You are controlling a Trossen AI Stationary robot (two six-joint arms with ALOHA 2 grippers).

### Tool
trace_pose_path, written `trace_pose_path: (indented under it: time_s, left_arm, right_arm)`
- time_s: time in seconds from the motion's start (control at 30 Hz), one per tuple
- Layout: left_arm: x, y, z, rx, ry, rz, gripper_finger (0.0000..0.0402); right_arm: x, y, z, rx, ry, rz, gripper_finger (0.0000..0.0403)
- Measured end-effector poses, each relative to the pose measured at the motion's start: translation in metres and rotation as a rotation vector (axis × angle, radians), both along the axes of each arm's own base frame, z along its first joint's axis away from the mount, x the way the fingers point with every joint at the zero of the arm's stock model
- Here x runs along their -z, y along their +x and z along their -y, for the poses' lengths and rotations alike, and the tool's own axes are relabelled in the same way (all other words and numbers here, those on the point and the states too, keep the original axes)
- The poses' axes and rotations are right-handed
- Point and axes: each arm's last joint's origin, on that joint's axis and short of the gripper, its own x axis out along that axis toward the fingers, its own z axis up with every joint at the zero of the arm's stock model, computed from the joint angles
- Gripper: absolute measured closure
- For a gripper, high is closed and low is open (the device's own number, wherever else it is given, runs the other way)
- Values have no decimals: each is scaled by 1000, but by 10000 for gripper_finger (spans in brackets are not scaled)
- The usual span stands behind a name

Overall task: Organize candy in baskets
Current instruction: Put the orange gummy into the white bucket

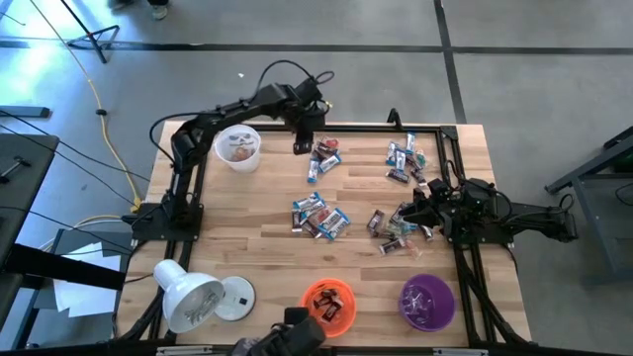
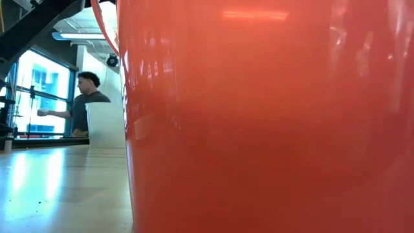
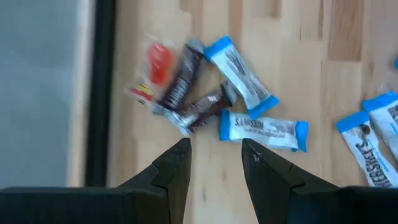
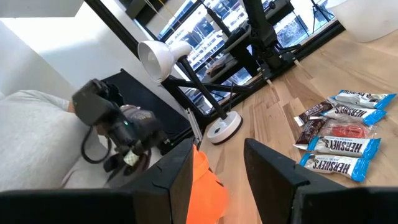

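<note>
Candy (image 1: 318, 216) lies loose on the table (image 1: 257, 237) in several small heaps; taking the white basket (image 1: 238, 146) as landmark, one heap sits just beside it toward the table's middle, and the larger heaps lie farther off toward the right arm. The orange basket (image 1: 327, 306) and purple basket (image 1: 426, 301) stand well apart from the white one, at the opposite table edge. My left gripper (image 3: 216, 163) hangs over the heap nearest the white basket, fingers parted and empty, with a blue-and-white bar (image 3: 262, 130) just ahead of the tips. I judge the step is a pick: I should centre on one bar, straddle its short width, and descend squarely so neighbours aren't dragged. My right gripper (image 4: 219, 163) waits released near the far heaps, holding nothing.
</note>
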Motion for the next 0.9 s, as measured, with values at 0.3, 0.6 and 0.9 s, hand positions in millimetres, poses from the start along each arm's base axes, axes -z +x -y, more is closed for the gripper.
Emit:
trace_pose_path:
  time_s: [0.3,0.6,0.9]
  left_arm:
    - [-37,14,-12,14,171,181,271]
    - [-2,27,-21,18,133,134,271]
    - [-7,28,-24,28,148,168,271]
  right_arm:
    - [0,0,0,0,0,0,265]
    - [0,0,0,0,0,0,265]
    - [0,0,0,0,0,0,265]
